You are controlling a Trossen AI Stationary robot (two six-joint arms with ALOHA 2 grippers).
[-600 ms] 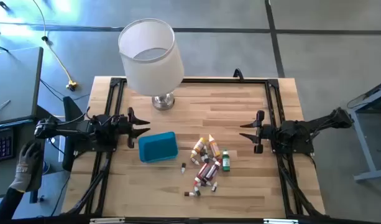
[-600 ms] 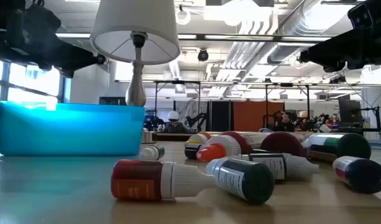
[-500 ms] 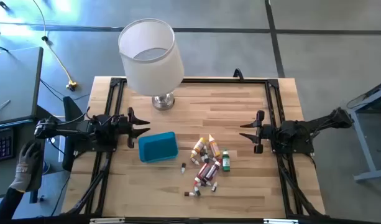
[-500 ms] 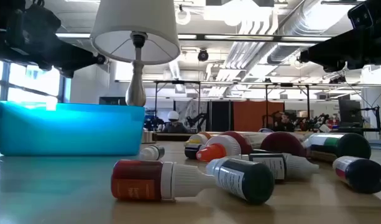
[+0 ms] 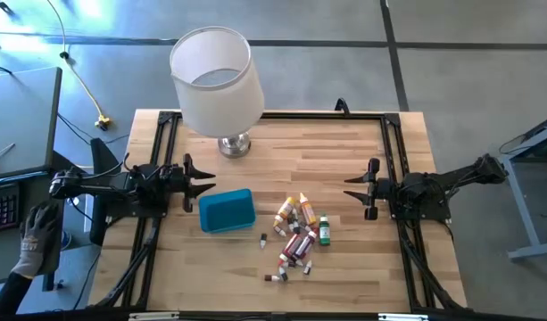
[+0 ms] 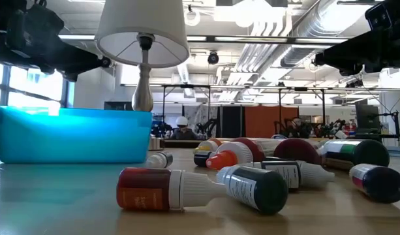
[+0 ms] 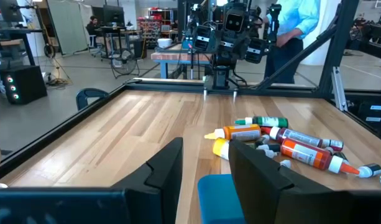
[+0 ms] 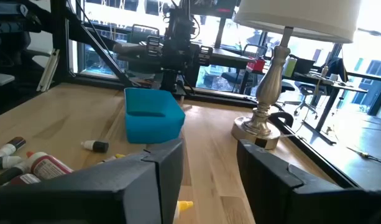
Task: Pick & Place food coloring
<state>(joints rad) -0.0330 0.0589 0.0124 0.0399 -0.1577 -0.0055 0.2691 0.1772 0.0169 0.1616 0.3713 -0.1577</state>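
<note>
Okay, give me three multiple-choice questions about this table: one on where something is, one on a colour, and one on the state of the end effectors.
1. Where does the lamp stand?
A. At the table's far edge, beyond the tray
B. Among the bottles
C. Inside the tray

2. What colour is the tray?
A. Red
B. Blue
C. White

3. What are the two end effectors doing?
A. Both open and holding nothing
B. The left one grips a bottle
C. The right one grips the tray

Answers:
1. A: the high view shows the lamp's base beyond the tray, away from the food coloring bottles.
2. B: it looks blue in every view.
3. A: the left end effector and the right end effector sit at the table's sides with fingers apart, and the bottles lie loose on the wood.
</note>
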